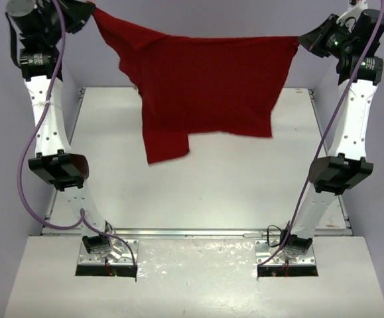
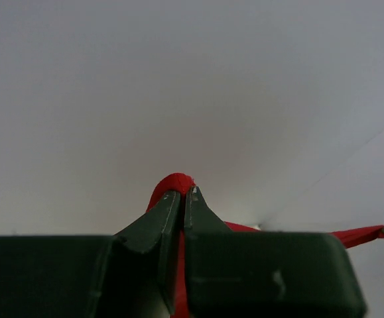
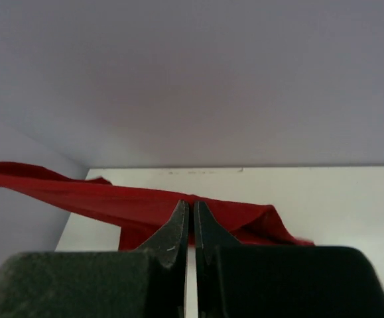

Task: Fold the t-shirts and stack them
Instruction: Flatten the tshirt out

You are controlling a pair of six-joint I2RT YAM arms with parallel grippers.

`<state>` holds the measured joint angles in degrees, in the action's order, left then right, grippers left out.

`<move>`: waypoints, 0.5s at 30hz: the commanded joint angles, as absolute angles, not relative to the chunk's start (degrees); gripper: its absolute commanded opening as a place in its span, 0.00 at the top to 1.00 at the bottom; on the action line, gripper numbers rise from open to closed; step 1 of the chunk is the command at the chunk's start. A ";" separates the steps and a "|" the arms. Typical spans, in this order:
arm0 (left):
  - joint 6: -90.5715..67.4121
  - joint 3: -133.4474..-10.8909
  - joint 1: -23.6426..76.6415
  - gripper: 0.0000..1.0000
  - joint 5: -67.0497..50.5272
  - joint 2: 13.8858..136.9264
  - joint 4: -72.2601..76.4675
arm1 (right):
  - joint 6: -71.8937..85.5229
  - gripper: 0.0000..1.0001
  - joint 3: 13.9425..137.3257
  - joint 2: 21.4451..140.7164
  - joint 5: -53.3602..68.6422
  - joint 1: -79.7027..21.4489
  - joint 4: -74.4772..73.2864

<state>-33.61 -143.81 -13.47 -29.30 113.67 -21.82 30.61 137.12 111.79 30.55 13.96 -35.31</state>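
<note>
While both arms reach high above the table (image 1: 245, 192), the dark red t-shirt (image 1: 205, 86) hangs stretched between them over the table's far half, a longer flap drooping toward the table's middle; cannot tell if that flap touches the table. Left gripper (image 2: 182, 192) clenched on a bunched bit of the shirt's top edge, right gripper (image 3: 192, 204) clamped on the opposite top corner
</note>
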 commanded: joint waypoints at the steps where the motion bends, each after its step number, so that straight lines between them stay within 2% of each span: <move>1: -39.89 -148.27 -17.48 1.00 -31.02 105.74 -1.42 | 33.04 0.99 142.03 108.19 28.65 16.95 -26.46; 4: -44.02 -147.66 -21.17 1.00 -33.21 103.98 2.80 | 32.62 0.99 137.99 106.26 29.27 18.02 -24.43; 7: -42.47 -144.24 -22.24 1.00 -35.68 101.43 0.28 | 31.38 0.99 134.93 104.69 31.55 18.02 -24.96; 8: -41.76 -142.05 -22.15 1.00 -36.12 100.12 0.09 | 31.03 0.99 130.47 103.63 32.07 18.10 -24.53; 11: -38.07 -127.04 -21.89 1.00 -35.25 91.08 0.09 | 29.80 0.99 122.20 98.36 35.59 17.93 -22.07; 13: -33.95 -114.92 -20.49 1.00 -32.10 83.17 -3.14 | 29.44 0.99 108.25 91.11 38.13 17.84 -16.22; 14: -33.06 -110.26 -20.13 1.00 -31.12 77.14 -3.16 | 29.70 0.99 95.75 88.10 38.49 17.84 -13.47; 15: -32.26 -99.86 -19.60 1.00 -29.90 73.95 -3.16 | 30.49 0.99 89.54 84.93 38.24 17.93 -10.23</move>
<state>-37.19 -112.92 -20.40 -34.06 81.30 -1.91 30.81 104.68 90.72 36.49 17.12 -17.98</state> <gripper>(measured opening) 0.020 0.014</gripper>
